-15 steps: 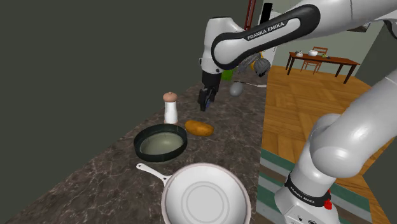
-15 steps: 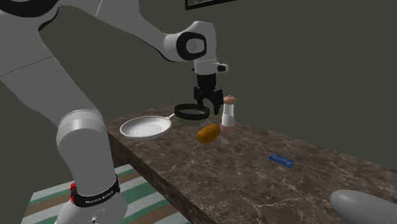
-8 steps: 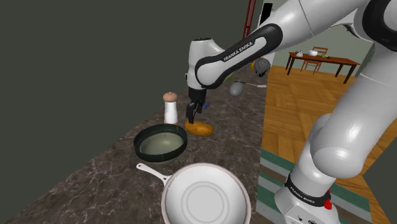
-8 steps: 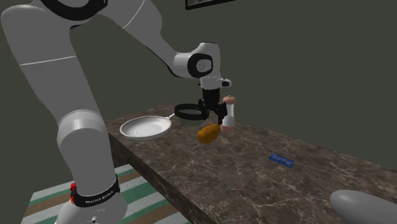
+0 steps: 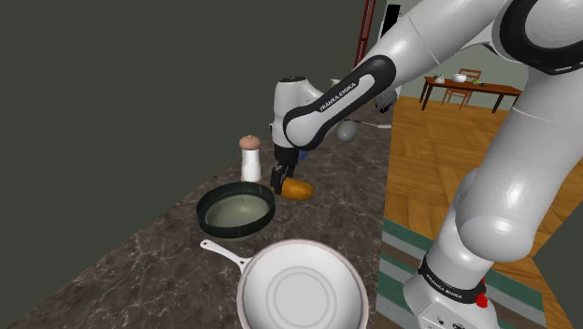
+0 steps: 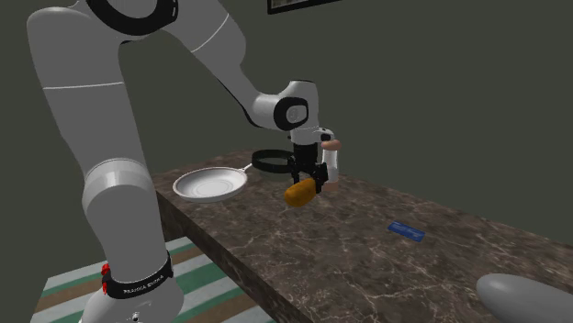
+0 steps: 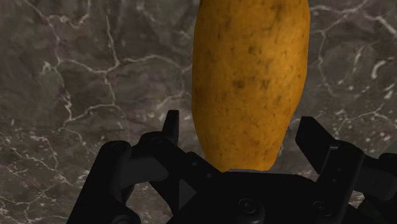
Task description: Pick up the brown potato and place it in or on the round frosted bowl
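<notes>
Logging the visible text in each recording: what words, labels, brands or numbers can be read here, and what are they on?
"FRANKA EMIKA": white letters on the arm's dark forearm band, in the shoulder view.
Black base ring above the stand: white lettering, too small to read with certainty.
Blue card on the counter: any print is too small to read.
No numbers or signs can be read.

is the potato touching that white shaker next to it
Apart. In the shoulder view a strip of dark marble counter shows between the white shaker and the potato.
</notes>
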